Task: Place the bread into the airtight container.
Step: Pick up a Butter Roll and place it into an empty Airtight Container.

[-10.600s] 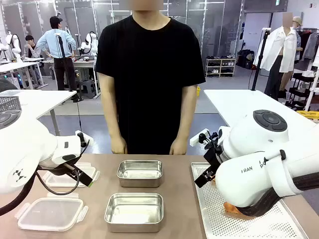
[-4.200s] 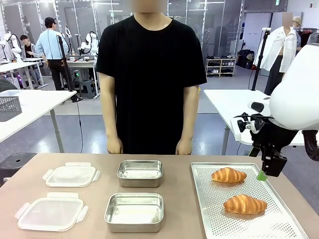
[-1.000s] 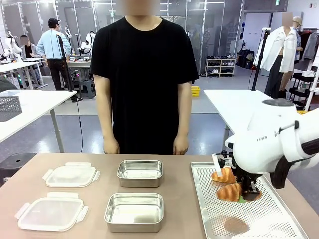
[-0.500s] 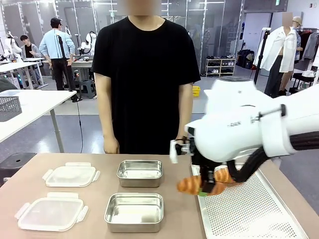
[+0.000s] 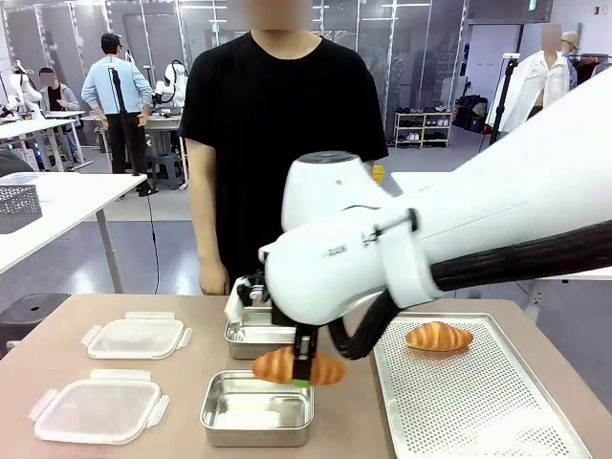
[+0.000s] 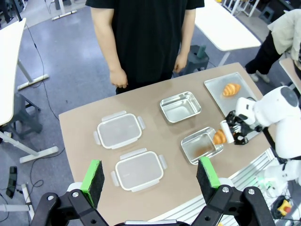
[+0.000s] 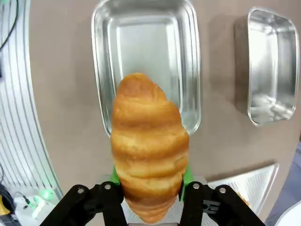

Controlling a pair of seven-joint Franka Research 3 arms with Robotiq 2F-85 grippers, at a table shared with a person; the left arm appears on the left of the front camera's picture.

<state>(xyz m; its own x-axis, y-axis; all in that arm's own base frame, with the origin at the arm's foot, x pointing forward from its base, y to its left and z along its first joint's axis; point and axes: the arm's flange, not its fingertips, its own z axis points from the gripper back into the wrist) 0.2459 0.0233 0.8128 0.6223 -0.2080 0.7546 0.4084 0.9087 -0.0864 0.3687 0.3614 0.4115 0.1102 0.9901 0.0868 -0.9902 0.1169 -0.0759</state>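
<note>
Front view: right gripper (image 5: pixel 302 371) clamps a golden-brown croissant (image 5: pixel 275 365), held over the rim of the near rectangular steel container (image 5: pixel 256 437). Left wrist view: left gripper (image 6: pixel 150 175) gapes, holding nothing, high above the tan table (image 6: pixel 84 134).

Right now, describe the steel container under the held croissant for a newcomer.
On the brown table, between the plastic lids and the perforated tray, sit two steel containers. Yours is the near container, robot's side, with the croissant hanging above its rim.
</note>
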